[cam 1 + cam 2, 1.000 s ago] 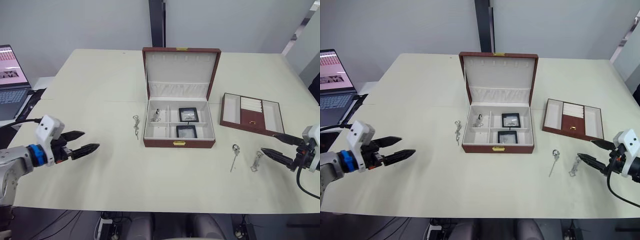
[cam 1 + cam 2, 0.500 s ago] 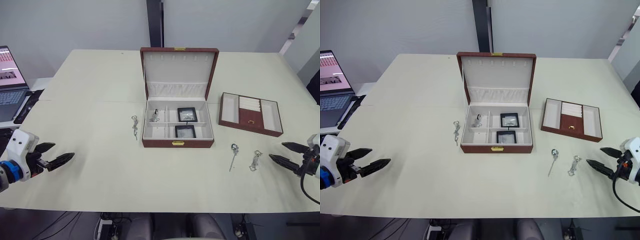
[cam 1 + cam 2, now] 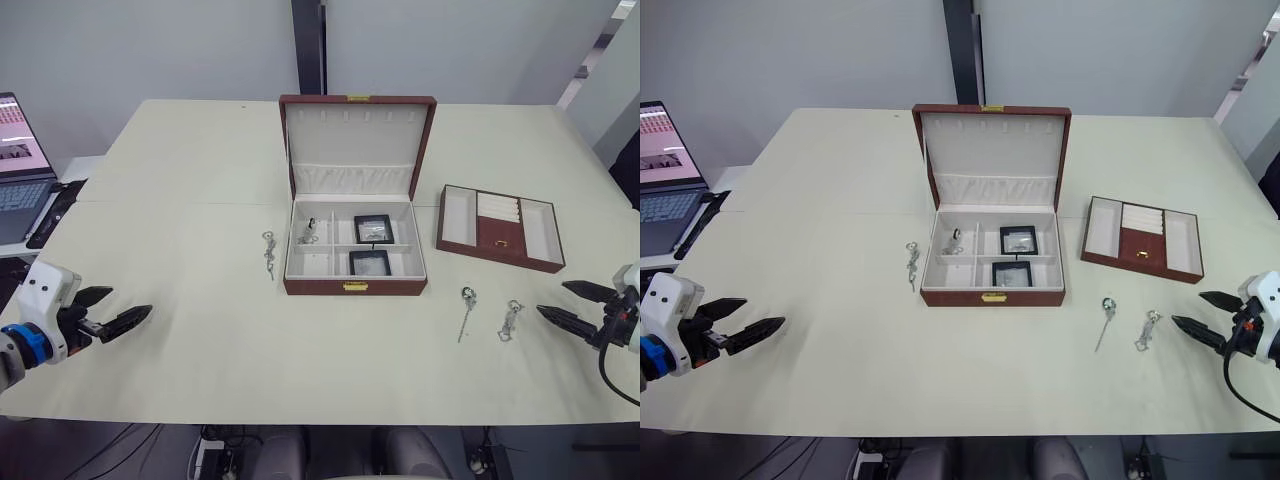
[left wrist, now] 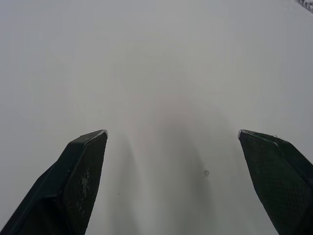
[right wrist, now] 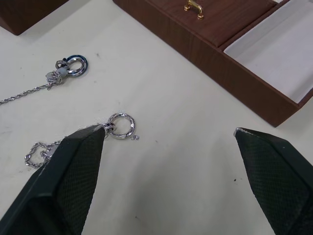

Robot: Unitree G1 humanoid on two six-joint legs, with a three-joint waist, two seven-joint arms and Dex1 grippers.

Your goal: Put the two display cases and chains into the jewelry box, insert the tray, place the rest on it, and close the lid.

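Brown jewelry box (image 3: 355, 245) sits open at your 12 o'clock, both display cases (image 3: 372, 245) inside; your left gripper (image 3: 112, 312) and right gripper (image 3: 565, 302) spread wide, empty.

open laptop (image 3: 18, 150) — off the table's (image 3: 200, 200) left edge.

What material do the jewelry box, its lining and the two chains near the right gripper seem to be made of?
The jewelry box looks like reddish-brown leather or leatherette, matte, with a small gold-coloured clasp. Its lining seems a cream fabric, perhaps velvet; the weave cannot be told. The two chains look like polished silver-coloured metal: they glint, and one ring has a bluish sheen.
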